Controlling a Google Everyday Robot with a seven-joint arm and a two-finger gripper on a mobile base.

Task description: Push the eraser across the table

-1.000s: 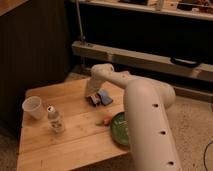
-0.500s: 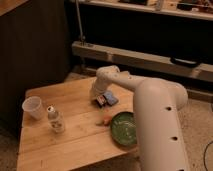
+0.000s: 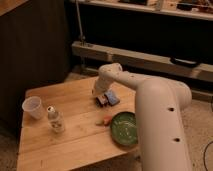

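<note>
Dark cabinets and a long metal rail stand behind a low light-wood counter (image 3: 75,145) on a speckled floor. A thick white arm (image 3: 160,120) reaches in from the lower right and bends down over the far middle of the planks, so that the claw (image 3: 97,94) sits low at the counter, right against the eraser (image 3: 103,101). Whether the claw is wide or narrow I cannot tell, as the wrist covers it. The eraser lies just beside a flat blue pad (image 3: 113,98), on the pad's left. A green plate (image 3: 112,131) and a small orange scrap (image 3: 105,120) lie nearer the front, and a clear cup (image 3: 32,107) and a little bottle (image 3: 55,120) are well apart to the left. By its look the eraser is light and firm, with a rubbery drag on wood, so it may twist or tip if nudged at a corner. It wants no gripping: a flat press against the middle of a long side, kept low, should slide it straight, clear of the pad.
</note>
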